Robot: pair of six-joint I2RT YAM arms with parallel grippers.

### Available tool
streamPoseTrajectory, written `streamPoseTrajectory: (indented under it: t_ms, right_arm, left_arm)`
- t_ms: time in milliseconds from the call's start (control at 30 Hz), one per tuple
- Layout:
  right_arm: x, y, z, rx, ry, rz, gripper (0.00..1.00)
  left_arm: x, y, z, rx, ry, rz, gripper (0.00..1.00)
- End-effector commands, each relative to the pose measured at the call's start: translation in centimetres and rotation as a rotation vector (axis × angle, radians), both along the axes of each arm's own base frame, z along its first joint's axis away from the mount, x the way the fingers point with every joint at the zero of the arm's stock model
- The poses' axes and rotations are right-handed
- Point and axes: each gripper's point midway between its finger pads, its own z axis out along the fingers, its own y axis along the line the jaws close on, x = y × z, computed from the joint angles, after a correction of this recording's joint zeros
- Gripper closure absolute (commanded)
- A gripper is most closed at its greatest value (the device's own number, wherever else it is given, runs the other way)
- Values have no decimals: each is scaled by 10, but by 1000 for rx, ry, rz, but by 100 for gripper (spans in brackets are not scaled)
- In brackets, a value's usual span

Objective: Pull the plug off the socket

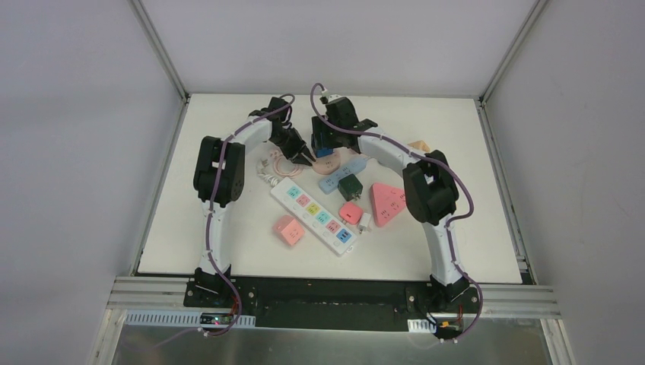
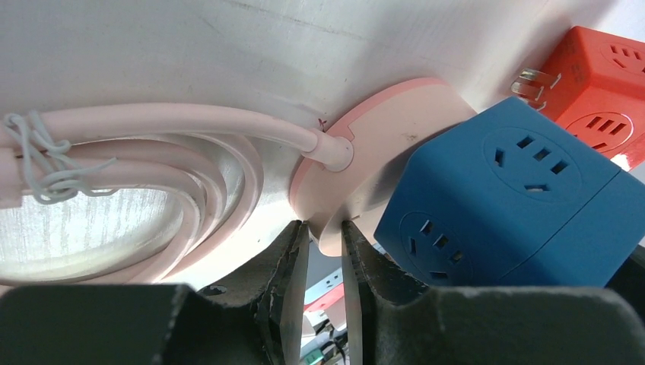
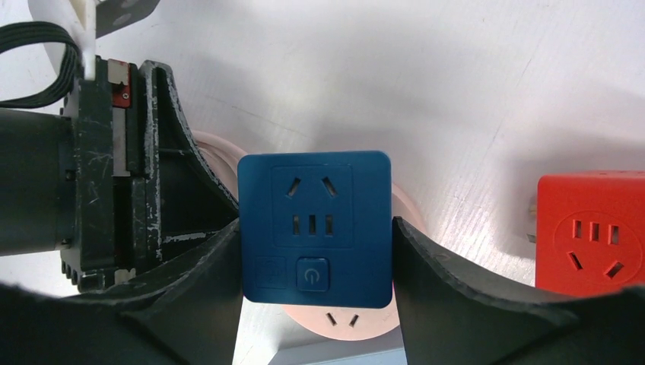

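Pink and round, the socket (image 2: 380, 129) lies flat on the white table (image 2: 342, 38) in the left wrist view, with its cord (image 2: 190, 122) coiled off to one side. The blue plug (image 2: 517, 205) sits on top of the socket. The left gripper (image 2: 323, 228) is nearly shut, pinching the socket's rim between its fingers (image 2: 293, 258). A red cube (image 2: 608, 84) lies just past the socket.

In the right wrist view the right gripper (image 3: 316, 228) is clamped on the plug, one finger (image 3: 205, 266) pressed to each side face. The socket shows only as a pink edge underneath.

From the top view both grippers meet over the socket, which is mostly in view, and the plug shows as a blue patch under the right one.
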Motion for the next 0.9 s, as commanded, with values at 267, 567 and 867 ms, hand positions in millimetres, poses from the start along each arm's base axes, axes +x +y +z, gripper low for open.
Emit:
streamPoseTrajectory:
  t_ms: [267, 567, 867]
  right_arm:
    - [2, 29, 151, 285, -336, 66, 100]
    - [-1, 26, 154, 332, -341, 95, 100]
    - [-4, 12, 135, 281, -434, 100, 100]
  left_arm:
    - [-23, 11, -35, 148, 136, -14, 77]
    - [-23, 8, -34, 141, 160, -17, 78]
    - [-21, 1, -34, 99, 175, -7, 78]
